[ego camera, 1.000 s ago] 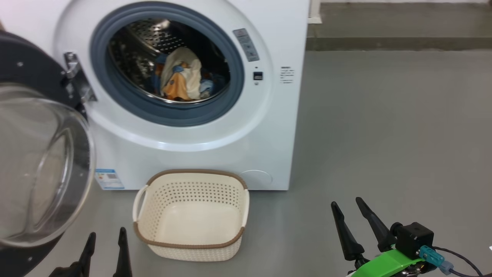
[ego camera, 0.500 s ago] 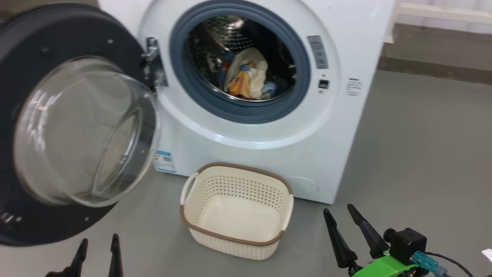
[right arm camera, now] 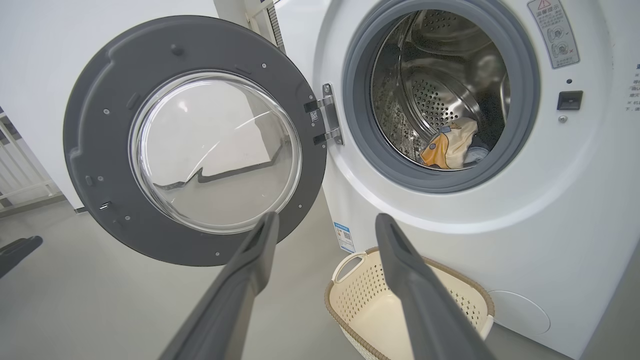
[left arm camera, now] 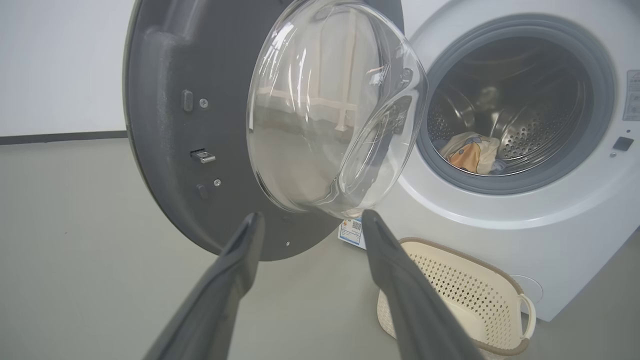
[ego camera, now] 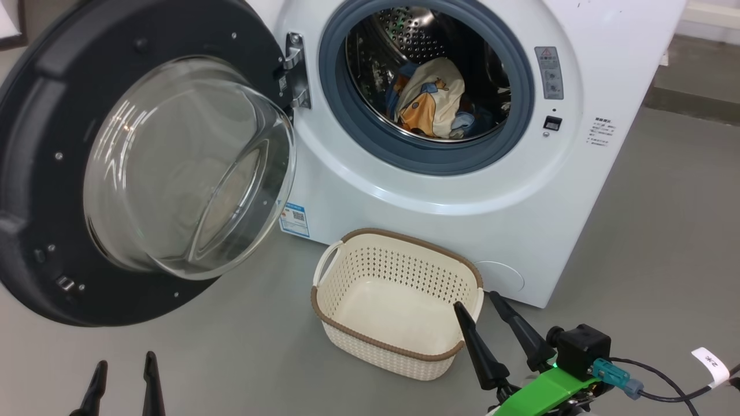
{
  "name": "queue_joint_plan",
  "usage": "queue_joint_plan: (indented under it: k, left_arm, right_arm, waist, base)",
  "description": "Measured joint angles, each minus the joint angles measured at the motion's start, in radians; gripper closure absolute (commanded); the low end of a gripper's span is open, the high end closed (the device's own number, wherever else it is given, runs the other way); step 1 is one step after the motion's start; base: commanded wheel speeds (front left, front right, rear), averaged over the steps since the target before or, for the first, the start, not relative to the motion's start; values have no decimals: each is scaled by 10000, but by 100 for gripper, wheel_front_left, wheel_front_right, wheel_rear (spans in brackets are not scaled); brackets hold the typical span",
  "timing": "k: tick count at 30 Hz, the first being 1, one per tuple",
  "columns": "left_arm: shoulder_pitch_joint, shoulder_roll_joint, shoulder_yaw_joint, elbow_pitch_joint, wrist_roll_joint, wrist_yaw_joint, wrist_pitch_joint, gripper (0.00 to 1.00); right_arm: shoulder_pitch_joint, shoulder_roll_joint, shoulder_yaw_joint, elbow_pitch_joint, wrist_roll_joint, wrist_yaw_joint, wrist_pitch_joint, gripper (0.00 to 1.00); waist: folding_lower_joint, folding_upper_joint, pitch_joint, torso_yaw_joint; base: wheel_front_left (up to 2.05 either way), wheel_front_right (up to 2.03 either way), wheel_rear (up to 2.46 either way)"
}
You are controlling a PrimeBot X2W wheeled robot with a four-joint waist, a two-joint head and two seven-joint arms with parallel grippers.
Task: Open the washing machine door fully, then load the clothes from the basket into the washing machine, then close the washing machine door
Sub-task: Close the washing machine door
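Note for you: the big white front-loading washing machine (ego camera: 462, 231) has its round glossy black door (ego camera: 156, 167) swung wide to the left. The two small soft garments (ego camera: 430, 98), cream and light blue, lie in the steel drum (ego camera: 416, 34). The cream perforated plastic basket (ego camera: 393, 237) stands on the grey floor (ego camera: 636, 231) just before the machine. At near left the left gripper (ego camera: 126, 359) has its fingers spread. By the basket's right end the right gripper (ego camera: 476, 299) is likewise spread.

A smooth grey floor (ego camera: 636, 231) spreads out before me, matt and evenly lit, with only soft shadows on it. On my left it meets a plain white wall (left arm camera: 60, 65) along a thin dark skirting strip (left arm camera: 60, 136) and, at the edge of my right wrist view, a white slatted railing (right arm camera: 20, 180). Far to my right a darker band (ego camera: 699, 107) crosses the floor, with white trim (ego camera: 711, 14) beyond.
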Motion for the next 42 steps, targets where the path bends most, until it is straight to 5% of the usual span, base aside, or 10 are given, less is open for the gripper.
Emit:
queue_joint_plan:
  k: [42]
  left_arm:
    - [207, 0, 42, -393, -161, 506, -73, 0]
  right_arm:
    - [-387, -23, 345, 337, 107, 0, 0, 0]
  waist:
    - [0, 0, 175, 142]
  base:
    - [0, 0, 0]
